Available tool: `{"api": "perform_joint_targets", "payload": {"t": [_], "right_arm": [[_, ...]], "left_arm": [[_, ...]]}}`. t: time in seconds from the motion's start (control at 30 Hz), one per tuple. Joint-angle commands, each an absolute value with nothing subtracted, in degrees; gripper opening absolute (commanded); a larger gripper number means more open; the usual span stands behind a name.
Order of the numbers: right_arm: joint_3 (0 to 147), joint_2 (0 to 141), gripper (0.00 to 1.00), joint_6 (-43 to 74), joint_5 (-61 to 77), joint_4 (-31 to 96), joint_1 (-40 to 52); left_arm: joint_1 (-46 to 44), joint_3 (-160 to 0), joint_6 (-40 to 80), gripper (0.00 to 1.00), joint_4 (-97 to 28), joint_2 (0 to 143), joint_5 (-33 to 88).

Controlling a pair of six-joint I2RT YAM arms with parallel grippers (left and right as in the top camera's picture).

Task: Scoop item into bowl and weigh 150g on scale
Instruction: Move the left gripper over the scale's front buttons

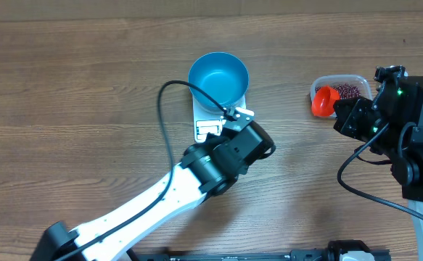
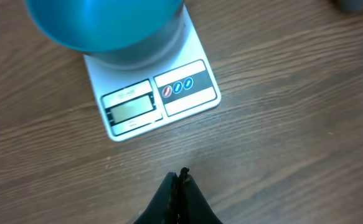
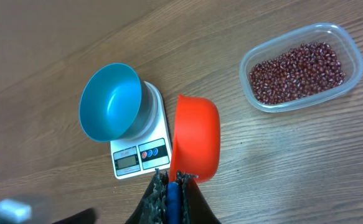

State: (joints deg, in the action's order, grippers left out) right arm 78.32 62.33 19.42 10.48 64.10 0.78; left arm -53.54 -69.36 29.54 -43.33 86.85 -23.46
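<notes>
The blue bowl [image 1: 218, 78] stands on the white scale [image 1: 210, 129] in the middle of the table, and it looks empty. My left gripper [image 1: 241, 114] is shut on nothing, just in front of the scale's [image 2: 159, 99] display edge, well above the wood. The dark red beans [image 3: 296, 71] lie in a clear tub [image 3: 302, 67] at the right. My right gripper [image 3: 174, 177] is shut on the blue handle of an orange-red scoop [image 3: 197, 137]. The scoop [image 1: 324, 101] hangs beside the tub's left end.
Bare wooden tabletop surrounds the scale and the tub [image 1: 339, 88]. The left arm's black cable loops over the table to the left of the bowl [image 2: 106, 25]. The right arm's body fills the right edge of the overhead view.
</notes>
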Motion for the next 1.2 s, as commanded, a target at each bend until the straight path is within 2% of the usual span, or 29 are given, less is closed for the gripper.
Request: {"api": "perform_joint_targets", "payload": {"t": [0.0,0.2,0.4,0.77,0.87,1.17], "right_arm": [[79.92,62.06,0.04,18.74,9.89,63.77,0.56],[79.92,62.06,0.04,18.76,9.89,63.77,0.56],[79.92,62.06,0.04,18.76,9.89,63.77,0.56],[79.92,62.06,0.04,18.76,9.91,63.83,0.56],[79.92,62.06,0.04,18.79,9.96,63.79,0.56],[79.92,62.06,0.04,18.76,9.93,63.79,0.56]], "left_arm": [[-53.71,-68.6,28.95,0.04,-41.23,90.87,-25.45],[-53.54,-68.6,31.94,0.04,-38.72,96.57,-27.27],[-52.88,-68.6,29.1,0.04,-36.82,99.59,-29.34],[-45.54,-65.41,22.65,0.04,-28.67,99.77,-21.04],[-45.56,-64.45,19.14,0.04,-26.44,99.77,-18.9],[-47.05,-60.66,18.85,0.04,-21.34,99.77,-21.15]]}}
